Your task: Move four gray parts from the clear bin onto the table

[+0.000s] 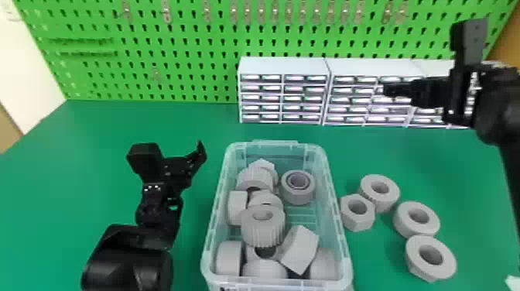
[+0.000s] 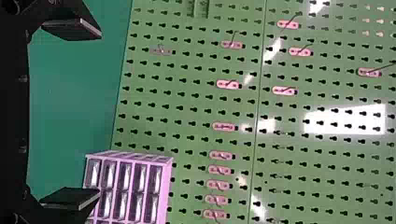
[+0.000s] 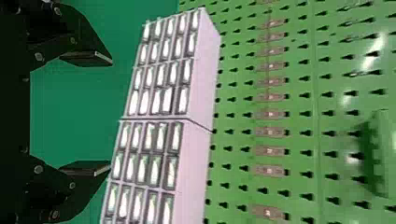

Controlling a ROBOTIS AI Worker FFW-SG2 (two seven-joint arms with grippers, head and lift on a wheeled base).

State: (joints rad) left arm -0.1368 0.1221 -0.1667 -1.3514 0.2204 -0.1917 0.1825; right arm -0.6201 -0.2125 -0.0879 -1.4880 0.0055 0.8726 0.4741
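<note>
While a clear bin (image 1: 331, 185) is sitting nearest, its front wall cut off, gray parts (image 1: 263, 234) are overlapping inside, partly hiding one another. Four more (image 1: 404, 222) are lying on the table (image 1: 96, 127) to its right. The left gripper (image 1: 172, 150) is hanging left of the bin, open and empty. Farther off, the right gripper (image 1: 428, 58), also open and empty, is partly blocking drawer cabinets (image 1: 286, 65) before a cropped pegboard (image 1: 174, 58).
</note>
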